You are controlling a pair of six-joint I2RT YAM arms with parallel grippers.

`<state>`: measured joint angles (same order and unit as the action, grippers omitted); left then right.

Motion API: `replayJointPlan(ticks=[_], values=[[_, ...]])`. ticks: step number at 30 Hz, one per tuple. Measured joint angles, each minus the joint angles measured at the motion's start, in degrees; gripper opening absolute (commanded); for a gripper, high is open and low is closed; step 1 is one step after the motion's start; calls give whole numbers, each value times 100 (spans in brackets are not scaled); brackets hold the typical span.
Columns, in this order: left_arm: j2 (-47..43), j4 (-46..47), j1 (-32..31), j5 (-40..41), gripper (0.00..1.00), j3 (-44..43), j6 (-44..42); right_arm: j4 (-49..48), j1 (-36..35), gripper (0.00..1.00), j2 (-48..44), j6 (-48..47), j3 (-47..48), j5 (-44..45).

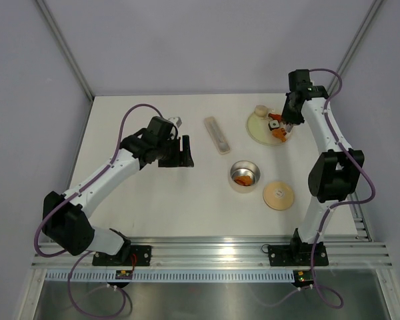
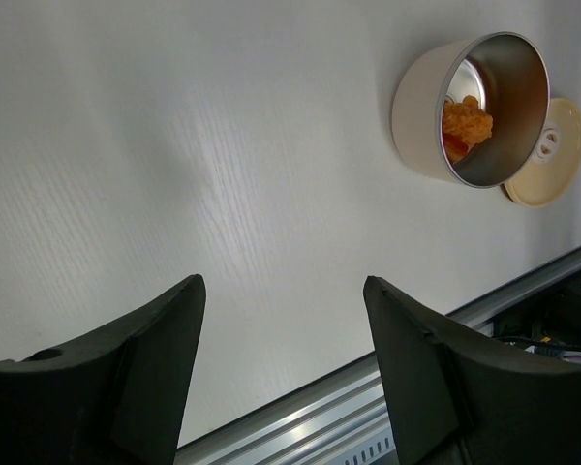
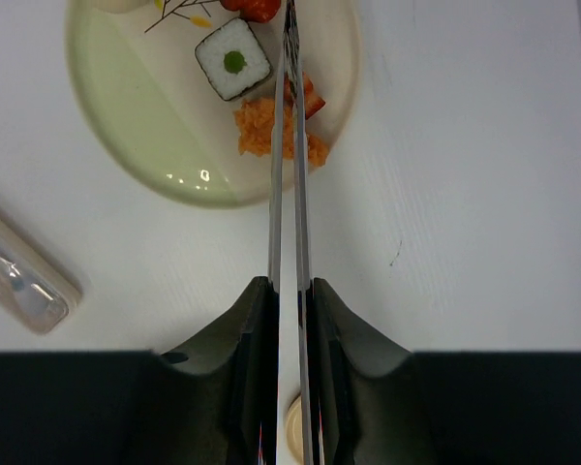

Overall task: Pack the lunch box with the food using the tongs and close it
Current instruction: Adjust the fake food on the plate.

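The lunch box (image 1: 245,175) stands open at mid-table with an orange food piece (image 2: 467,121) inside; its tan lid (image 1: 279,195) lies flat beside it. My right gripper (image 3: 290,283) is shut on the silver tongs (image 3: 288,155), whose arms are squeezed almost together and reach over the plate (image 3: 145,126). Under the tongs lie a crumbly orange piece (image 3: 259,128) and a red-and-white piece (image 3: 310,98); a white square piece with a green centre (image 3: 232,60) lies beside them. Whether the tong tips hold anything is hidden. My left gripper (image 2: 283,286) hangs open and empty over bare table.
A pale oblong translucent case (image 1: 217,135) lies left of the plate. A beige bun-like lump (image 1: 259,111) sits at the plate's far edge. The aluminium rail (image 1: 207,252) runs along the near table edge, and grey walls close the back and sides.
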<state>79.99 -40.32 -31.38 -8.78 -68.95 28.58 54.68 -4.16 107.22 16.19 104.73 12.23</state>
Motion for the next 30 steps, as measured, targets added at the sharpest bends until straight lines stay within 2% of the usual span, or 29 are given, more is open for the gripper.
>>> replayJointPlan(ticks=[12, 30], values=[[0, -13, 0, 33, 71, 11, -4, 2, 199, 24, 914, -87, 699, -278], [114, -31, 0, 66, 71, 9, -9, -109, 243, 23, 979, -81, 579, -748]])
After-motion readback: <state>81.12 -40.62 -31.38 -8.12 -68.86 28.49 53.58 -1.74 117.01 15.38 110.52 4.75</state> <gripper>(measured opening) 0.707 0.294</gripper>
